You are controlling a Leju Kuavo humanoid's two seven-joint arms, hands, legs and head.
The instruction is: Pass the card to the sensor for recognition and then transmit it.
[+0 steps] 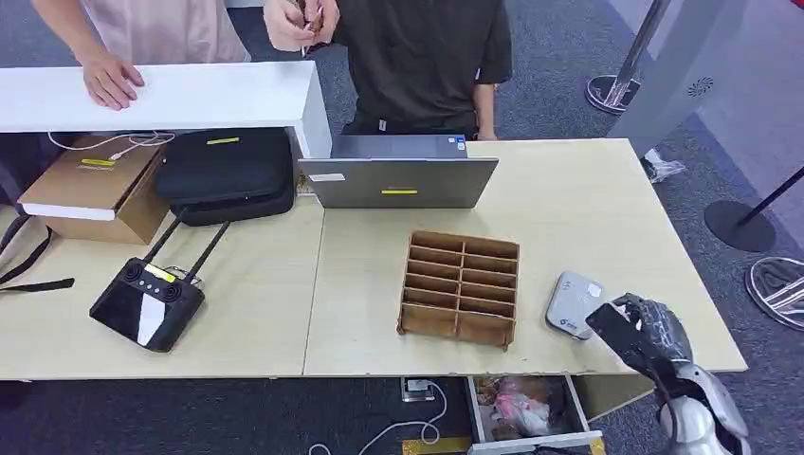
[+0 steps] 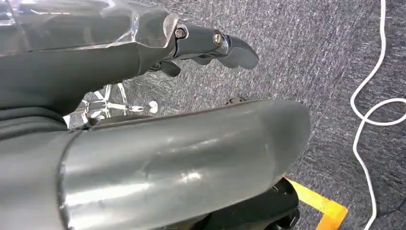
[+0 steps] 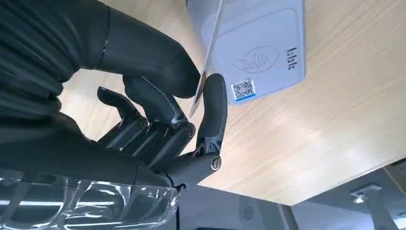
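Observation:
My right hand (image 1: 652, 332) hovers at the table's near right corner and pinches a dark card (image 1: 614, 327) between thumb and a finger. In the right wrist view the hand (image 3: 158, 110) holds the thin card (image 3: 208, 57) edge-on, just beside the sensor (image 3: 258, 48), a pale grey pad with a contactless symbol and a QR sticker. The sensor (image 1: 574, 304) lies on the table just left of the card. My left hand (image 2: 210, 45) hangs over grey carpet with its fingers open and nothing in them.
A wooden compartment rack (image 1: 460, 287) stands left of the sensor. A laptop (image 1: 398, 175), black bag (image 1: 226, 171), cardboard box (image 1: 95, 190) and black controller (image 1: 147, 303) lie further left. Two people stand behind the white counter (image 1: 161, 95). An open drawer (image 1: 526, 408) sits below the table edge.

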